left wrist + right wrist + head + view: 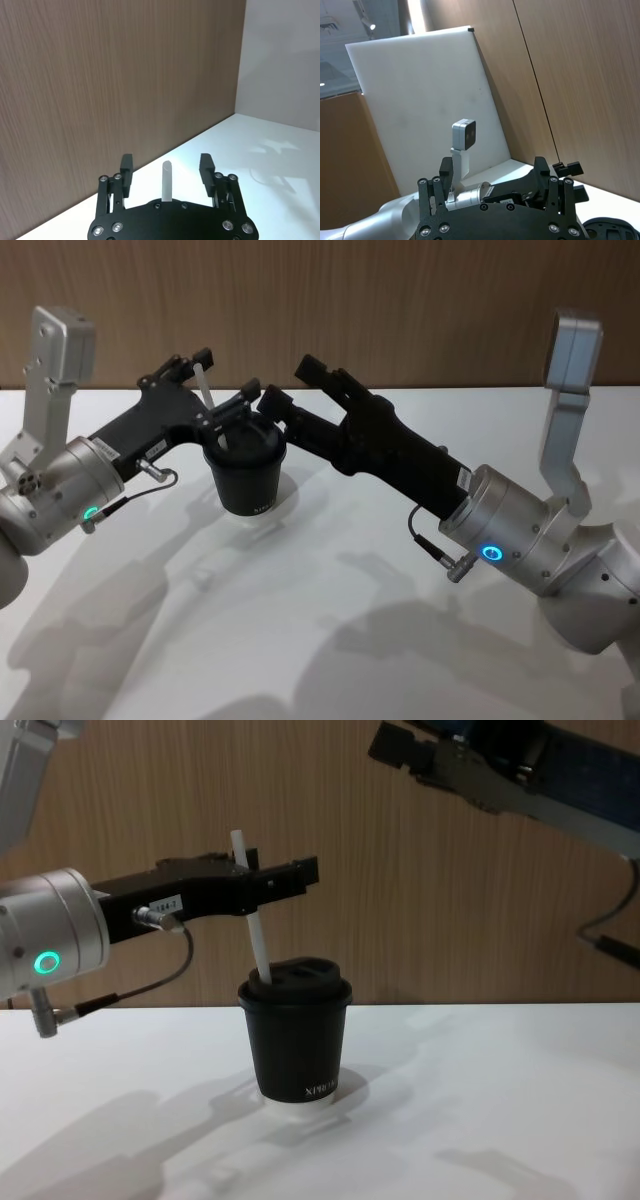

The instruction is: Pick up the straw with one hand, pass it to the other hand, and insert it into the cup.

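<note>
The black cup [247, 478] with its domed lid [296, 976] stands on the white table. The white straw [254, 920] leans with its lower end in the lid and its top sticking up [204, 385]. My left gripper [222, 375], on the silver wrist with the green light, is open around the straw's upper part. In the left wrist view the straw [167, 180] rises midway between the left gripper's [166, 167] fingers, apart from both. My right gripper [288, 382] hangs open above and just right of the cup, holding nothing [492, 170].
The white table [330, 640] spreads around the cup. A brown wood-grain wall [450, 900] runs along its far edge. The right arm [520, 770] crosses high at the upper right of the chest view. A white panel [420, 100] stands behind the left arm.
</note>
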